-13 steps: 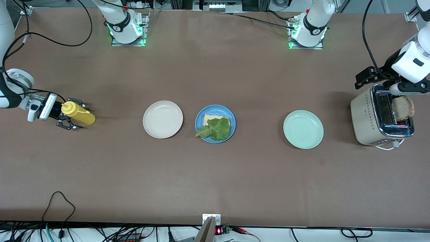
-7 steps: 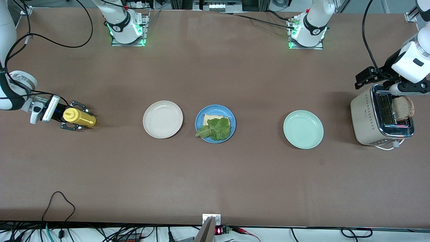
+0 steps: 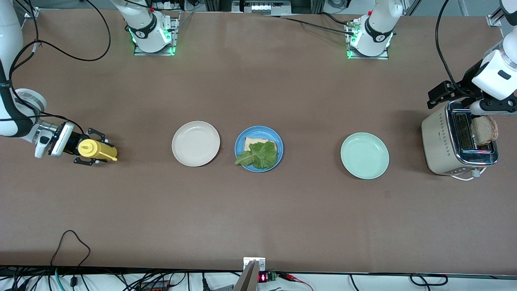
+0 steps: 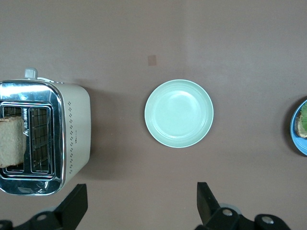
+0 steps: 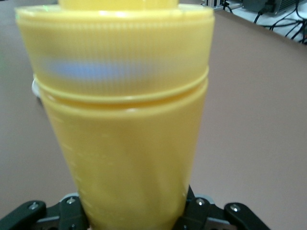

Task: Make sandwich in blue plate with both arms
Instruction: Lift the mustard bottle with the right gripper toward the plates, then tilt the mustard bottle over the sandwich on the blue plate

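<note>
Now, step in hand: the right gripper (image 3: 92, 151) is taking hold of the yellow squeeze bottle (image 3: 98, 149) at the right arm's end of the worktop; its jaws look clenched on the bottle's body, though the wrist view is filled by bottle and hides the contact.
Sandwich so far: one toast slice (image 3: 258, 143) with a lettuce leaf (image 3: 260, 155) on it, sitting in the blue plate (image 3: 242, 139) between the cream plate (image 3: 196, 143) and the mint plate (image 3: 364, 155).
Left gripper (image 4: 139, 208): jaws spread wide, empty, hanging over the toaster (image 3: 444, 141), where the second slice (image 3: 484, 129) stands.
Next move: probably carrying the bottle upright to the blue plate, then tipping the nozzle over the lettuce.
</note>
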`<state>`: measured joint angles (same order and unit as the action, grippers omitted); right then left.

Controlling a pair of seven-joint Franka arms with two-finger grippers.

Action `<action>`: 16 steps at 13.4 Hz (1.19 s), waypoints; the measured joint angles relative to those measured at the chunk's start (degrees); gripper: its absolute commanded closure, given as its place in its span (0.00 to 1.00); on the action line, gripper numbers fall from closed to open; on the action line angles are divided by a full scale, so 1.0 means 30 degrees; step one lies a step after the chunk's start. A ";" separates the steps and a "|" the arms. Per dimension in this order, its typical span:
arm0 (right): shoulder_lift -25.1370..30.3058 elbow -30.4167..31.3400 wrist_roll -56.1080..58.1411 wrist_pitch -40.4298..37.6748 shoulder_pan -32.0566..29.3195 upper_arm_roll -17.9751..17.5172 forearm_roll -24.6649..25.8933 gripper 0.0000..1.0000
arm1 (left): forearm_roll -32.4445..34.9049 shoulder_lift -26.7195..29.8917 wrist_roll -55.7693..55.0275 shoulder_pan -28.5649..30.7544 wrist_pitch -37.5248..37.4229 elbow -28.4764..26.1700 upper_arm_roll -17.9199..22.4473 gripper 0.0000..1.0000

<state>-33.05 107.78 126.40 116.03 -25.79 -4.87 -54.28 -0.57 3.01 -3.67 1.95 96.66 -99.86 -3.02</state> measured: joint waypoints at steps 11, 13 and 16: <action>0.5034 0.0187 -1.6661 0.3716 0.8454 -0.0135 0.7353 1.00 | 0.0000 0.0146 0.0011 0.0053 0.0014 0.0003 0.0035 0.00; 0.5152 0.0233 -1.9616 0.4400 0.9851 -0.0182 0.9633 1.00 | 0.0000 0.0146 0.0012 0.0077 0.0014 0.0003 0.0037 0.00; 0.5160 0.0349 -2.4108 0.5049 1.1340 -0.0921 1.3104 1.00 | 0.0000 0.0147 0.0011 0.0102 0.0014 0.0002 0.0037 0.00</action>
<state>-17.57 108.82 54.07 131.18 8.22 -7.64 -14.96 -0.57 3.45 -3.63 2.26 96.70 -99.85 -2.91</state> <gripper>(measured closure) 0.388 0.000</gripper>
